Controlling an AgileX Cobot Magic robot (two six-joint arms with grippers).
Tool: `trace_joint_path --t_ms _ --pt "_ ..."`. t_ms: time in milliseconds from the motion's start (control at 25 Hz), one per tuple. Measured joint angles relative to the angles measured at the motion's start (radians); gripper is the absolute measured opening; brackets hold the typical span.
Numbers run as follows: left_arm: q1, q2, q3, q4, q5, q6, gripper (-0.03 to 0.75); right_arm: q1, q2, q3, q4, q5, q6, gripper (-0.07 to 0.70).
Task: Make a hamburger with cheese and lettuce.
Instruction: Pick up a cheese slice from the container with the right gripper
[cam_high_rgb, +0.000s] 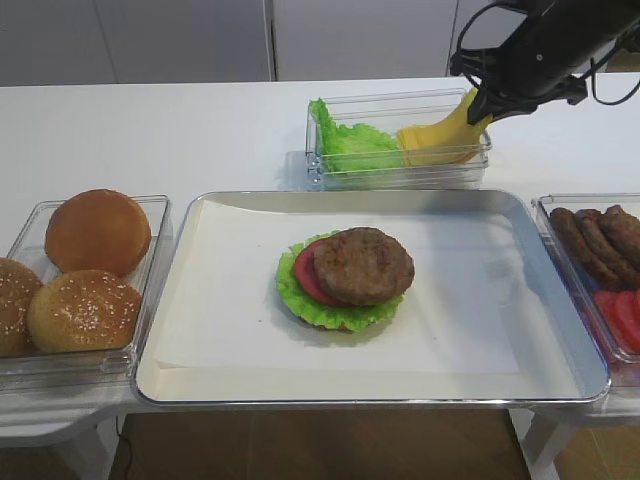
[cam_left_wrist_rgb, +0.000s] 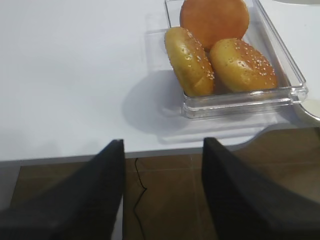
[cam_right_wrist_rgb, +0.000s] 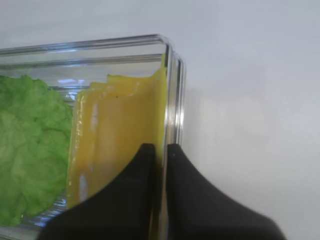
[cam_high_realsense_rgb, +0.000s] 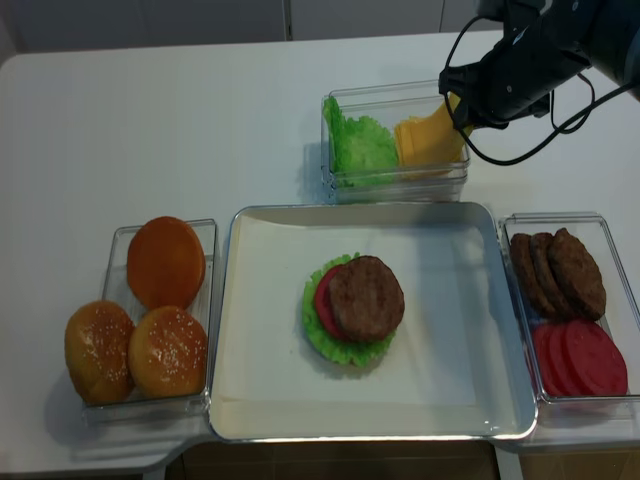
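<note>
The hamburger (cam_high_rgb: 350, 275) is a stack of bottom bun, green leaf, tomato and brown patty in the middle of the steel tray (cam_high_rgb: 560, 230). Loose lettuce (cam_high_rgb: 355, 145) lies in the left half of the clear box (cam_high_rgb: 400, 178) behind the tray, with yellow slices to its right. My right gripper (cam_high_rgb: 487, 108) hangs over that box's right end, shut on the raised edge of a cheese (cam_high_rgb: 447, 128) slice that slopes down into the box. In the right wrist view the cheese (cam_right_wrist_rgb: 120, 130) runs between the black fingers (cam_right_wrist_rgb: 140, 175). My left gripper (cam_left_wrist_rgb: 162, 145) stands open, holding nothing, at the table's front left edge.
Three buns (cam_high_rgb: 97, 232) fill a clear bin left of the tray; they also show as buns (cam_left_wrist_rgb: 215, 20) in the left wrist view. A bin at the right holds brown patties (cam_high_rgb: 600, 240) and tomato slices (cam_high_rgb: 625, 315). White paper lines the tray.
</note>
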Motion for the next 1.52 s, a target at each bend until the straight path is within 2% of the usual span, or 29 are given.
trace_joint_path --t_ms 600,720,840,960,1520 --pt "0.0 0.0 0.0 0.0 0.0 0.0 0.37 0.0 0.024 0.0 0.004 0.002 0.001 0.042" --pt "0.0 0.0 0.0 0.0 0.0 0.0 0.37 0.0 0.024 0.0 0.004 0.002 0.001 0.091" --pt "0.0 0.0 0.0 0.0 0.0 0.0 0.37 0.0 0.024 0.0 0.007 0.002 0.001 0.209" --pt "0.0 0.0 0.0 0.0 0.0 0.0 0.37 0.0 0.024 0.0 0.007 0.005 0.001 0.261" --pt "0.0 0.0 0.0 0.0 0.0 0.0 0.37 0.0 -0.002 0.0 0.007 0.024 0.001 0.273"
